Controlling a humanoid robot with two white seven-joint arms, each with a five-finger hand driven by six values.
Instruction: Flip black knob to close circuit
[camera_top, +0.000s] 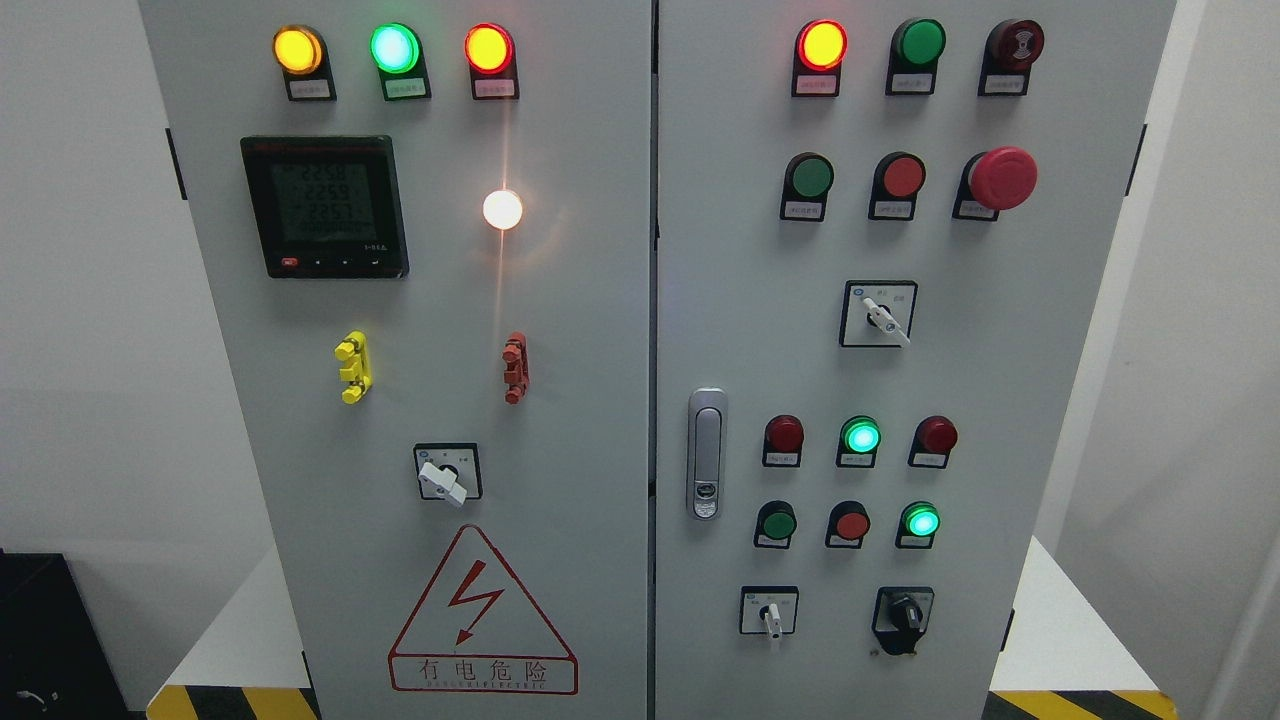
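an industrial or electrical test room: a grey two-door control cabinet (560, 300) with lit lamps (394, 47), push buttons (903, 177), a digital meter (324, 206), a shock warning sign (484, 615) and hazard-striped floor edging (240, 702).

Matt grey metal cabinet (580, 400), glossy plastic black knob (903, 613)

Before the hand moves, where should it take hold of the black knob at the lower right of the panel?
Grip the raised bar of the black knob, coming straight at the panel, a finger on each flat side. It sticks out and looks roughly upright, so a pinch could turn it.
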